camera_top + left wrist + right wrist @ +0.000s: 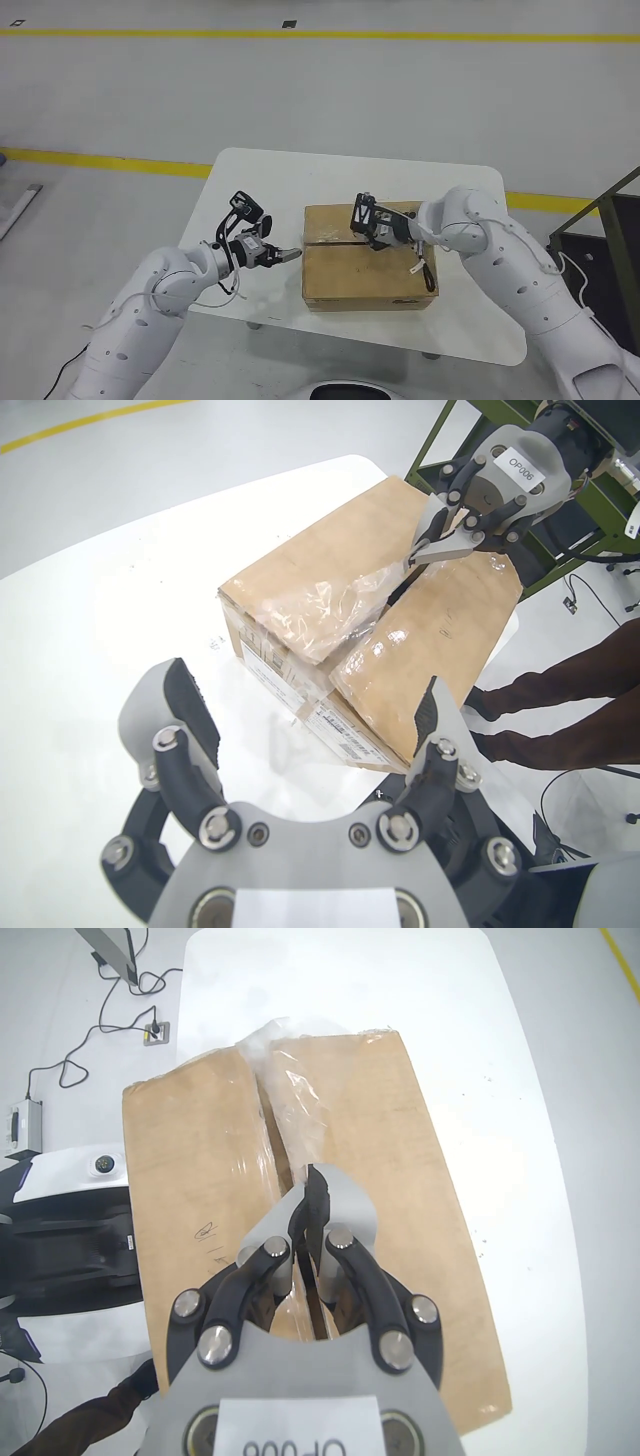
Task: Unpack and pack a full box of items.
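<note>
Looking at a plain brown cardboard box (368, 258), oblong, nothing fancy. Sits flat on the white surface (260, 180), roughly midway across and closer to the robot's edge than the far one. Closed on top with two long flaps meeting at a seam (272, 1128) down the length. Not flush though: bulges a bit and leaves a dark gap along the join. Got clear tape (320, 610) all over that seam, crinkled and shiny, bunched loose over the far flap and leading up to the right tool (309, 1198).

On labels: spotted white printed shipping stickers (345, 735) with barcodes on the short end wall facing the left arm, plus some small printed handling symbols (257, 645) next to them. Too small to make out properly, so not quoting any of it. Also found a pen scribble (206, 1230) on the flap nearer the robot. Just a loop and a couple of strokes, not readable as words.

Right tool: clenched, tips pressed together right over the seam, pinching the end of that clear tape. Carries a white tag (520, 462) with a short printed code on its body.

Left tool (307, 687): released, fingers spread wide, hanging just off the labelled end of the box, near it but not touching.
</note>
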Tool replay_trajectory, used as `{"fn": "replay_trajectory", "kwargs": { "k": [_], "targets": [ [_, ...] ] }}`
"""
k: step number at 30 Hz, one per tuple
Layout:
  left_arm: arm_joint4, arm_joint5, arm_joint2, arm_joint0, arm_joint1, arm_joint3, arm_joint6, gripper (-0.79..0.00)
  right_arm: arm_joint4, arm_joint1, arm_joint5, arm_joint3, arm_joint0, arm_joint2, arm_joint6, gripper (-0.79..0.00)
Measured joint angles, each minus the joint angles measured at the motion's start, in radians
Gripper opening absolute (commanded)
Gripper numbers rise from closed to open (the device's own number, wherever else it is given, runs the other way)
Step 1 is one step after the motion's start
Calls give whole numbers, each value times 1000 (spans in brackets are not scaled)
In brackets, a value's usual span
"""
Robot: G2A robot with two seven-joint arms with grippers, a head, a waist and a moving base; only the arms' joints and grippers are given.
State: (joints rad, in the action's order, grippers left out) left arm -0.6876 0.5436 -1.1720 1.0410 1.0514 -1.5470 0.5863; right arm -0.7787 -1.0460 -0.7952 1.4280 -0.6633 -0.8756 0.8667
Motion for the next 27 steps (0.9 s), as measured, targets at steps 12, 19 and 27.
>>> {"fn": "replay_trajectory", "kwargs": {
  "k": [12,19,27],
  "targets": [
    [0,-2,10,-6,1,4,8,0,-69,30,-3,84,-71,-36,42,-785],
    [1,-5,15,-8,2,7,8,0,-115,27,-5,52,-63,-12,23,-785],
    [-2,-8,17,-9,2,9,4,0,-126,19,-6,19,-41,17,12,-785]
  ]
}}
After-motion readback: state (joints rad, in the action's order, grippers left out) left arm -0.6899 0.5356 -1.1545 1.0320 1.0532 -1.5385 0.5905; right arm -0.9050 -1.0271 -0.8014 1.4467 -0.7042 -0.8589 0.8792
